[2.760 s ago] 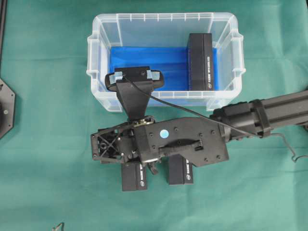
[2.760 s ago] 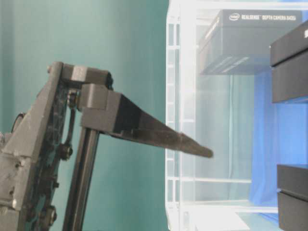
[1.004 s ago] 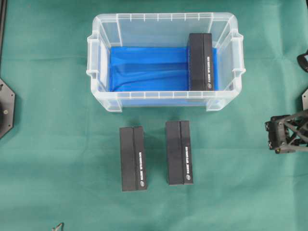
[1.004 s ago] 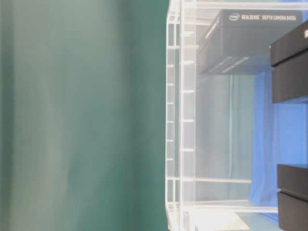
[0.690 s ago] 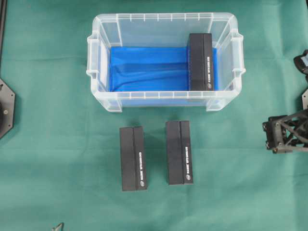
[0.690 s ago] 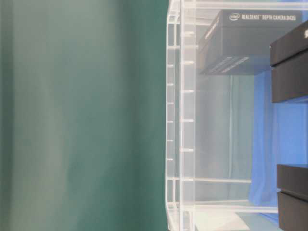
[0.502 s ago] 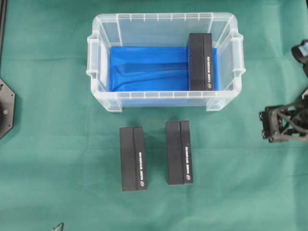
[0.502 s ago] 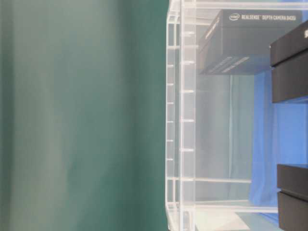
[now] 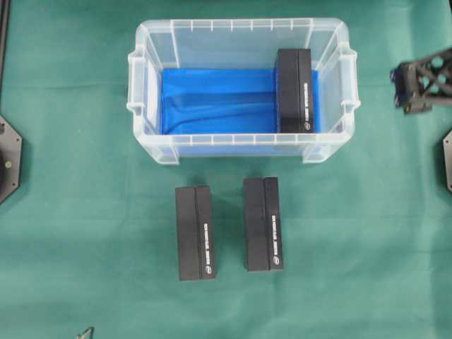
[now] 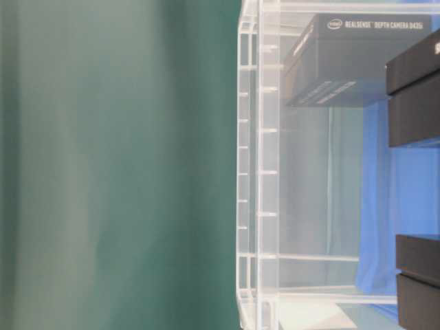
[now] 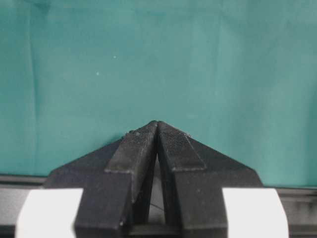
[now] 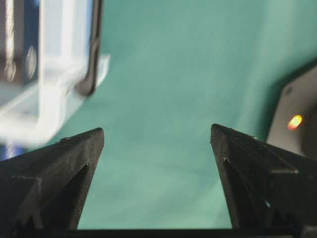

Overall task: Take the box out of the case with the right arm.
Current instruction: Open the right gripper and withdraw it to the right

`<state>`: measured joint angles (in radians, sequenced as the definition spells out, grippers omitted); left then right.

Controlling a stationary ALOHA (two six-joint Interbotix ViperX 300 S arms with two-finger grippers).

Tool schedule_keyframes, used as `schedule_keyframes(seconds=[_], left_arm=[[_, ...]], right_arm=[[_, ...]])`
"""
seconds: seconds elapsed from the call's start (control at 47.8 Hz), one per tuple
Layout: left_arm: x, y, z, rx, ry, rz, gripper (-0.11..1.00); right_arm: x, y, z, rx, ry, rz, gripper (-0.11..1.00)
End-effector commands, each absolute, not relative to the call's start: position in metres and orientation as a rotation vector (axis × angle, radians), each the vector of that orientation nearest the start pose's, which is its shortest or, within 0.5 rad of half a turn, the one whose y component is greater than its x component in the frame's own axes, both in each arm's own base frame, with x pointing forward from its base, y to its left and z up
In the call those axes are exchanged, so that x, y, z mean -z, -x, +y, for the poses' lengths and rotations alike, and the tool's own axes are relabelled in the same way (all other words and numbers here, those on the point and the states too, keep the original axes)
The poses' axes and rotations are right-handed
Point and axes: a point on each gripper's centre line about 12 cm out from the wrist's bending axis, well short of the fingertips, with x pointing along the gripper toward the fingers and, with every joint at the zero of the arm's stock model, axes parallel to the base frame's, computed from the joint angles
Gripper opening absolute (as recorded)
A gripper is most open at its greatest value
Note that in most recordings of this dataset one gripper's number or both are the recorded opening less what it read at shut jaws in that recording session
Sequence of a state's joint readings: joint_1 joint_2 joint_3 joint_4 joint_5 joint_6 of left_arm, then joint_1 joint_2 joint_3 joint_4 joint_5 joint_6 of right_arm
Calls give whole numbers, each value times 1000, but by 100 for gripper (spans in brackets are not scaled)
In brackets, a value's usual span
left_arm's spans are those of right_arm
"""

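Black right gripper (image 12: 156, 136) — jaws spread wide, empty — over green cloth (image 12: 163, 74).

Our right gripper (image 12: 157, 139) spreads its jaws wide with nothing between them, its lattice frame at the upper right edge overhead. Our left gripper (image 11: 157, 125) has its fingertips pressed together.
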<state>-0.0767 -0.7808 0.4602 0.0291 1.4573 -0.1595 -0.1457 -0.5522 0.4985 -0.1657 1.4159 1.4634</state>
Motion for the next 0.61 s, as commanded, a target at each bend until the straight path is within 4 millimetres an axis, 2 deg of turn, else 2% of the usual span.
schedule_keyframes(seconds=[0.0, 0.23, 0.586], left_arm=[[-378, -167, -9, -45, 78, 1107, 0], [-378, -167, -9, -46, 78, 1109, 0], [-378, -167, -9, -44, 77, 1109, 0]], right_arm=[[-321, -209, -66, 1177, -1188, 894, 87], [-316, -211, -87, 1164, -1180, 908, 87], [-313, -215, -88, 1162, -1183, 925, 87]])
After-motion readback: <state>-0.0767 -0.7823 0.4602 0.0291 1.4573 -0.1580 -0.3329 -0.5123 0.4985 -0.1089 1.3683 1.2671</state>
